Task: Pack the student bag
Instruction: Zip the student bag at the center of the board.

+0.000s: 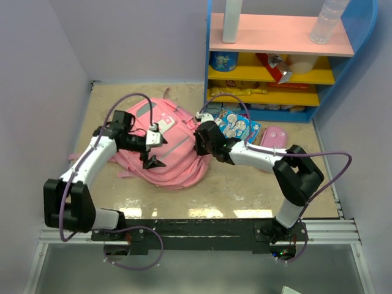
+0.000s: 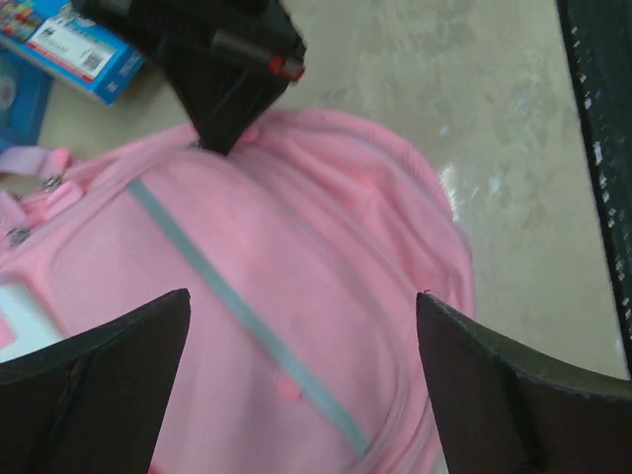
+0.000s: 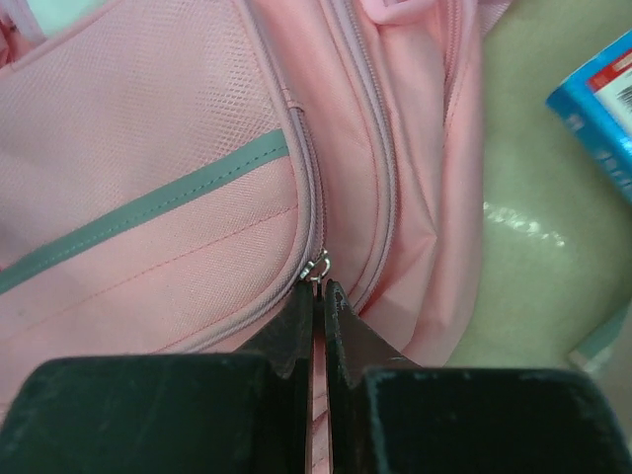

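Observation:
The student bag (image 1: 174, 160) is a large pink backpack with a grey stripe, lying flat on the table's middle left. My right gripper (image 1: 199, 146) is at its right edge. In the right wrist view, that gripper (image 3: 321, 287) is shut on the pink tab of a zipper pull (image 3: 318, 265) on the bag (image 3: 168, 148). My left gripper (image 1: 154, 151) hovers open over the bag's front. In the left wrist view, its jaws (image 2: 303, 293) stand wide apart above the pink fabric (image 2: 326, 227), holding nothing. The right gripper (image 2: 219, 118) shows there at the bag's far edge.
A blue illustrated packet (image 1: 237, 127) and a small glossy pink pencil case (image 1: 274, 136) lie right of the bag. A blue shelf unit (image 1: 278, 67) with bottles and boxes stands at the back right. Grey walls close in the left and right sides.

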